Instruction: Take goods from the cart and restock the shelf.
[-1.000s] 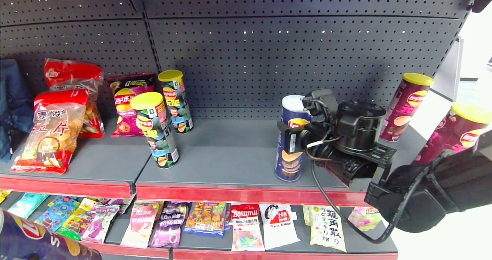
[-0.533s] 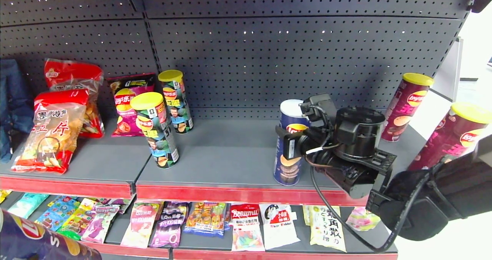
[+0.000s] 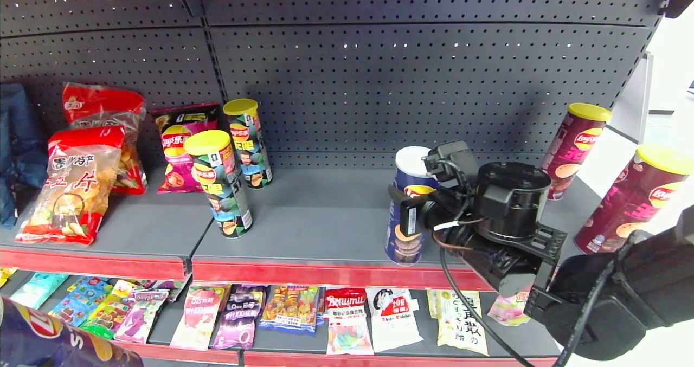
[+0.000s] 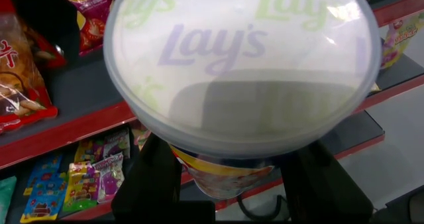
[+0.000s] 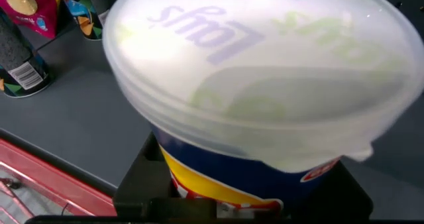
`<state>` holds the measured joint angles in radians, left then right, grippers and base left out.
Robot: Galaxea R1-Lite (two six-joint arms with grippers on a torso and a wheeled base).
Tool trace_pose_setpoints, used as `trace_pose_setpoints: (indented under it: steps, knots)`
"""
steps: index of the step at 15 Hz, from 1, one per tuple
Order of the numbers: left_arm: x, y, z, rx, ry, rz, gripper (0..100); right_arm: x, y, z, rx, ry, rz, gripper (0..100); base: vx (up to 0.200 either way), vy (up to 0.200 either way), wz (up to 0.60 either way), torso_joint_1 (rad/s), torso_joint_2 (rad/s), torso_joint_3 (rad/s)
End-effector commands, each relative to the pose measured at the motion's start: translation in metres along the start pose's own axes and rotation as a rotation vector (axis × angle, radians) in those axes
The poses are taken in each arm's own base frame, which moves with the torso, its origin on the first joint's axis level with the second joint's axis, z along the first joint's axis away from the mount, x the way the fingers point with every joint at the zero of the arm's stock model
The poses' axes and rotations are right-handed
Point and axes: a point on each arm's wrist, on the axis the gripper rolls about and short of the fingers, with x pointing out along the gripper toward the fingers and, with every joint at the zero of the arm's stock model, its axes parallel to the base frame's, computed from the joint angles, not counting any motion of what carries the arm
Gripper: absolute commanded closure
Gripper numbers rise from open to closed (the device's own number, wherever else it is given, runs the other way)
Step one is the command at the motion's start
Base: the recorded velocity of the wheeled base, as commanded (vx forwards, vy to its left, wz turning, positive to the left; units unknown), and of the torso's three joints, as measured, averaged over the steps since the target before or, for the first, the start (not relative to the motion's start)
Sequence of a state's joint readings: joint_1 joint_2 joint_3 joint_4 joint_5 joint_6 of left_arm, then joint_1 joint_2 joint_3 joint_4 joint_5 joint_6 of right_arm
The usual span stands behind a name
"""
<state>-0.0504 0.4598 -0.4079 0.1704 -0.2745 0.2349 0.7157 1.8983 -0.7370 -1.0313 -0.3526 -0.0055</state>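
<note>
At the near left, a blue chip can (image 4: 242,58) is clasped between the fingers of the left gripper (image 4: 232,191). Farther off, right of centre, a second blue can (image 3: 402,237) is gripped by the right gripper (image 3: 415,218) at the front edge of the upper shelf (image 3: 303,231). A maroon can (image 3: 574,150) is seen at the far right.

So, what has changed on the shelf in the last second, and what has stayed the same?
The right gripper, shut on the blue can, moved a little down and toward the front edge of the shelf, carrying the can along; it has not let go. The left gripper holds the other can in the same place. The snack bags, patterned cans and dark red cans did not move.
</note>
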Motion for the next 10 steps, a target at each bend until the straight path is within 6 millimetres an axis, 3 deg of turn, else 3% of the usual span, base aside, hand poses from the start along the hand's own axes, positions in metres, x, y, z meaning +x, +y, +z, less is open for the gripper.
trace_pose_setpoints:
  steps: [1, 10]
  knots:
    - [-0.0006, -0.0001, 0.0004, 0.001, -0.004, 0.001, 100, -0.0013, 0.0008, 0.0007, 0.000, -0.003, 0.003, 100, 0.000, 0.000, 0.00, 0.000, 0.00, 0.000]
    - [-0.0007, -0.0002, 0.0000, 0.001, -0.004, 0.001, 100, 0.0001, 0.0013, -0.0004, -0.021, 0.000, 0.003, 100, 0.000, 0.000, 0.00, 0.000, 0.00, 0.000]
